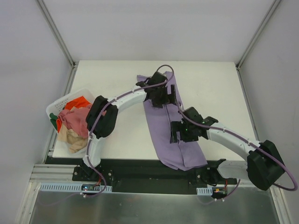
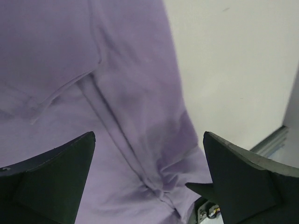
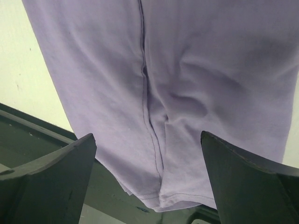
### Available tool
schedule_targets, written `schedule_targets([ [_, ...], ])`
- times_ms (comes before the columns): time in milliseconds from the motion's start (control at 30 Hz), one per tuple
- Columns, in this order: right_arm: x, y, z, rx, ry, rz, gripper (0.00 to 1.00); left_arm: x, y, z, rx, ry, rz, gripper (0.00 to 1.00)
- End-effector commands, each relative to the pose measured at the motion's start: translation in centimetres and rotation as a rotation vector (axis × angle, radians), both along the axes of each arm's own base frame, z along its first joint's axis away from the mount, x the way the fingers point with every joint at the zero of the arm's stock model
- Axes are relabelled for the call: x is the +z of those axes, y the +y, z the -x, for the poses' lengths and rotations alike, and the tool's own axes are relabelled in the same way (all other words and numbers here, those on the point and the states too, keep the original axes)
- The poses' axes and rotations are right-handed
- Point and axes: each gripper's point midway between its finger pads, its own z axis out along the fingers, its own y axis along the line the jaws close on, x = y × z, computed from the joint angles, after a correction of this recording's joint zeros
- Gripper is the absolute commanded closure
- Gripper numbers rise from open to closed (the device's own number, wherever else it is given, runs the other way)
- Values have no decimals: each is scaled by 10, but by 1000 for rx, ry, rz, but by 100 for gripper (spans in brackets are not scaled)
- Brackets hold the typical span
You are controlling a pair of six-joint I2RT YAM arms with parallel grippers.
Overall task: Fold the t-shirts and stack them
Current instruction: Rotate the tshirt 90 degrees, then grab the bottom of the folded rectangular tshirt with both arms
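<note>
A lavender purple t-shirt (image 1: 163,130) lies folded lengthwise on the white table, its lower hem hanging over the near edge. My left gripper (image 1: 161,96) hovers open over its upper part; the left wrist view shows the shirt (image 2: 117,93) with a seam and bunched folds between the wide-open fingers (image 2: 56,177). My right gripper (image 1: 180,132) hovers open over its lower part; the right wrist view shows the shirt (image 3: 187,84) and its hem between the open fingers (image 3: 51,182). Salmon pink (image 1: 74,119), orange-red (image 1: 77,101) and beige (image 1: 74,140) shirts sit in the basket.
A white plastic laundry basket (image 1: 57,103) stands at the table's left edge. The white table (image 1: 117,79) is bounded by grey walls and a black rail at the near edge (image 1: 140,170).
</note>
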Motion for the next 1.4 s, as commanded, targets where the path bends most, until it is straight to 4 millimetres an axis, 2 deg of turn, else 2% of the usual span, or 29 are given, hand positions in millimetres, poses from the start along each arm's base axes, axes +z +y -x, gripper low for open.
schedule_targets([
  [0, -4, 2, 11, -8, 8, -54, 4, -63, 49, -7, 98, 94, -227, 1],
  [133, -10, 9, 15, 12, 33, -88, 4, -93, 54, -6, 112, 158, -299, 1],
  [267, -12, 20, 14, 52, 59, -103, 4, -104, 56, -28, 131, 153, -333, 1],
  [300, -12, 25, 13, 59, 65, -114, 4, -112, 60, -34, 142, 161, -351, 1],
  [433, -11, 46, 5, 99, 94, -164, 4, -121, 69, -68, 179, 190, -326, 1],
  [567, -12, 68, -20, 96, 96, -164, 4, -104, 74, -108, 196, 122, -284, 1],
  [667, -6, 84, -39, 78, 83, -177, 4, -88, 80, -126, 204, 78, -261, 1],
  [767, 0, 87, -52, 55, 34, -154, 4, -66, 84, -134, 193, 31, -241, 1],
  [867, 15, 86, -56, 67, -16, -163, 4, -35, 81, -133, 150, -24, -210, 1],
  [967, 35, 80, -53, 99, -97, -180, 4, 4, 71, -118, 77, -66, -149, 1],
  [1033, 45, 70, -46, 138, -148, -181, 4, 26, 66, -99, 23, -103, -151, 1],
  [1100, 45, 52, -34, 160, -171, -145, 4, 44, 67, -73, -4, -147, -193, 1],
  [1167, 46, 33, -22, 173, -197, -109, 4, 53, 74, -42, -5, -172, -252, 1],
  [1267, 43, 10, 0, 190, -187, -72, 4, 54, 98, 10, 56, -174, -341, 1],
  [1333, 42, -2, 15, 156, -146, -53, 4, 40, 113, 51, 81, -129, -365, 1],
  [1367, 39, -6, 24, 141, -111, -44, 4, 25, 123, 74, 87, -78, -377, 1],
])
